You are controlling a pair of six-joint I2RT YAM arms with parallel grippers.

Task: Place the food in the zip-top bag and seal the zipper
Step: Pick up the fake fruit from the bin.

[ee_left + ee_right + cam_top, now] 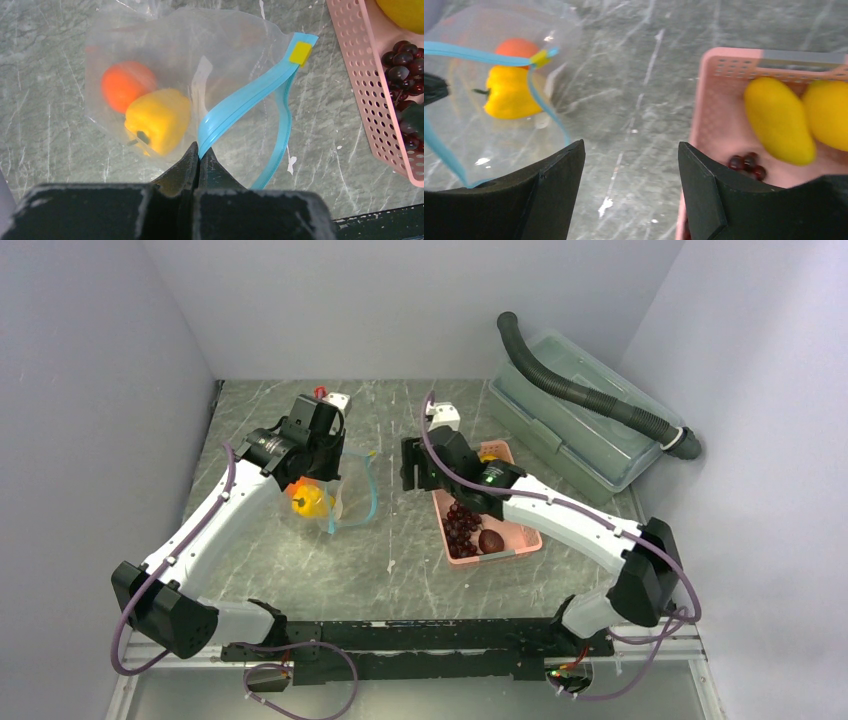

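left gripper (pixel 199 156) is clamped on the zipper (pixel 245 97), jaws together with the teal strip pinched between the tips

zip-top bag (pixel 220 45) lies on the table (pixel 400 560) left of centre, mouth gaping in a loop, not sealed; small yellow tab (pixel 301 53) sits at the strip's far end

in the bag: orange (pixel 127 86) and yellow bell pepper (pixel 157 120), touching each other

right gripper (pixel 631 150) has jaws wide apart with nothing between them, over bare table between the bag and the pink basket (pixel 719 100)

in the basket:
- two yellow oblong fruits (pixel 779 120) side by side at the far end
- dark purple grapes (pixel 746 164) in the middle
- reddish-brown round fruit (pixel 490 540) at the near end, just beside the grapes

clear lidded box (pixel 590 440) is at far right with a dark corrugated hose (pixel 590 395) lying across it, well apart from the bag
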